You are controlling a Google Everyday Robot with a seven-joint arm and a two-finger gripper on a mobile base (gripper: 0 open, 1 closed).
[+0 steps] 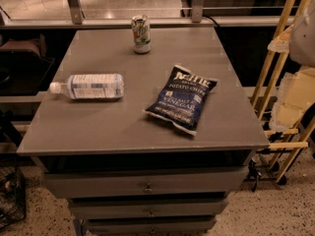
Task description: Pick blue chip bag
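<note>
Blue chip bag (182, 98) lies flat on grey table (98, 127), at 3 o'clock from middle, top end pointing to 1 o'clock. Water bottle (88, 86) at 9 o'clock, soda can (141, 34) at 12 o'clock, both well apart. Bag likely light, puffy, crinkly, slippery; chips break if squeezed hard. Best hold: gentle pinch across puffy middle. Gripper in view at right edge, but open or closed: cannot tell.
</note>
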